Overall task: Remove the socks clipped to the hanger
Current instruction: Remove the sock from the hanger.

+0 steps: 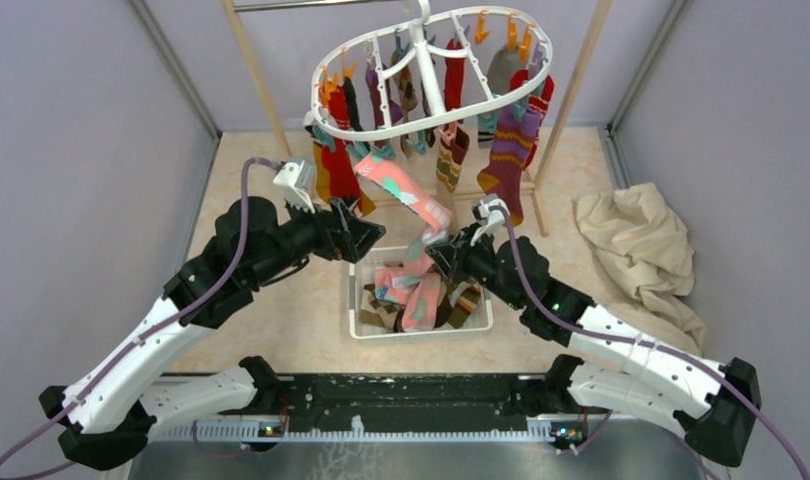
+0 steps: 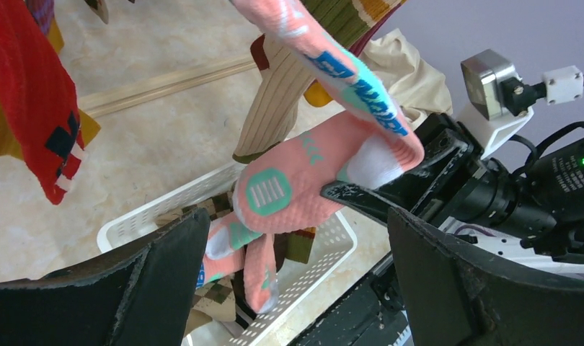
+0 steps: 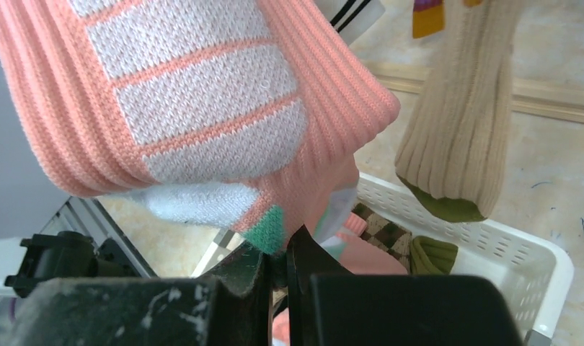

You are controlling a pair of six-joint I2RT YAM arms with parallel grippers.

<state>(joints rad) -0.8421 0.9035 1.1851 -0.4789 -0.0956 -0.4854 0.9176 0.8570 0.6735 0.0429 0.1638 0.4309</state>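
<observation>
R gripper (image 1: 443, 243) clamped on pink sock (image 1: 401, 190) low end; L gripper (image 1: 369, 235) open alongside.
Sock's long axis runs diag. from the hanger (image 1: 428, 70) clips at upper centre down-right to my R jaws at frame centre, just above the basket (image 1: 355, 305). L sits nearer the clip end (empty, jaws wide). Free room lies toward frame bottom; other socks (image 1: 511, 150) crowd upper right.
</observation>
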